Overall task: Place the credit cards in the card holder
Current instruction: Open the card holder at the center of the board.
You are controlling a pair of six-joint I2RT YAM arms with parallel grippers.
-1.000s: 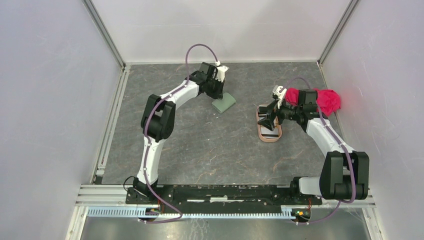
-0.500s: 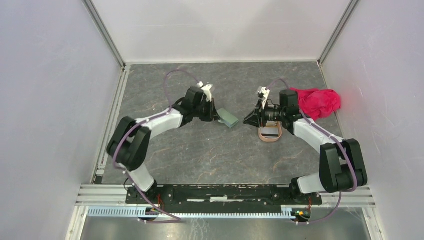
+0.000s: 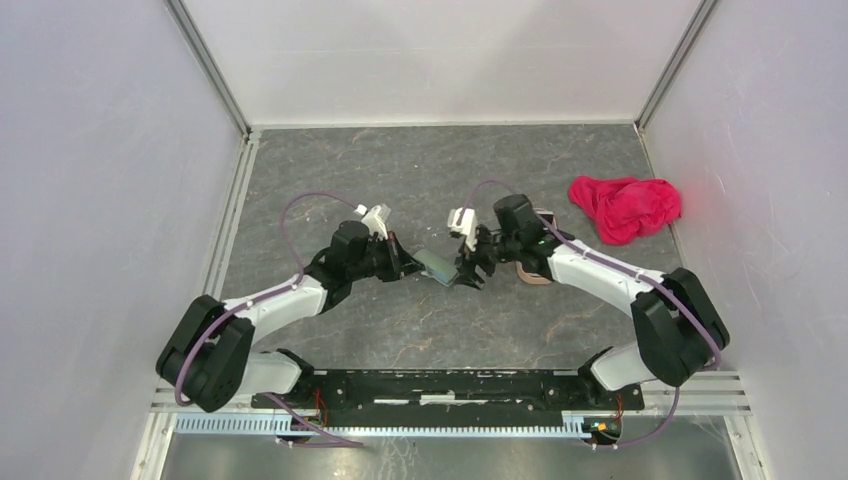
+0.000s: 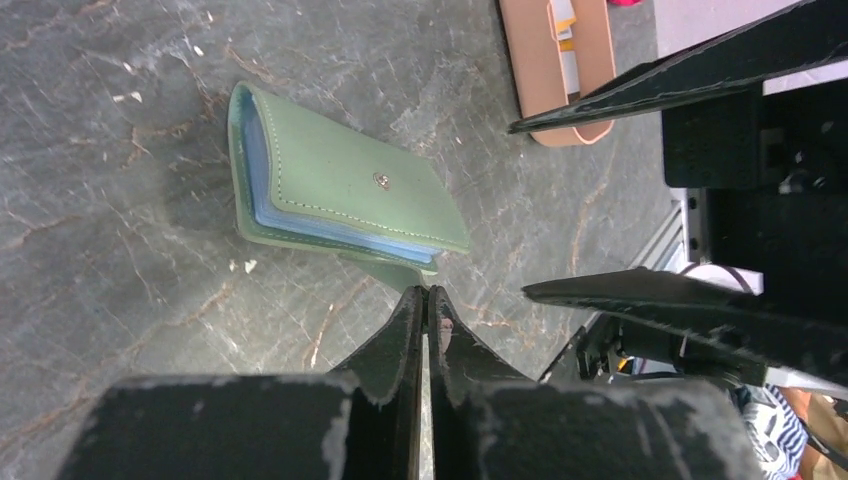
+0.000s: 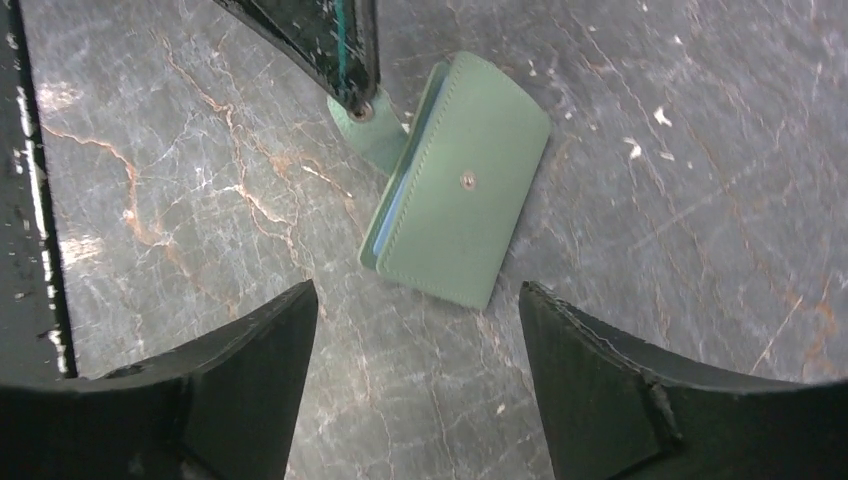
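The sage-green card holder is held, closed, above the grey table, its blue-green pocket edges showing along one side. My left gripper is shut on the holder's snap tab, as the right wrist view also shows. My right gripper hangs open just right of the holder, touching nothing. The credit cards show as white and yellow edges inside the pinkish-brown tray.
The tray sits right of the holder, mostly hidden under my right arm. A red-pink cloth lies at the far right. Walls close in the table on three sides.
My left arm has pulled the card holder from the far middle toward the centre of the table. My right gripper has left the tray and swung left to the holder's right end.
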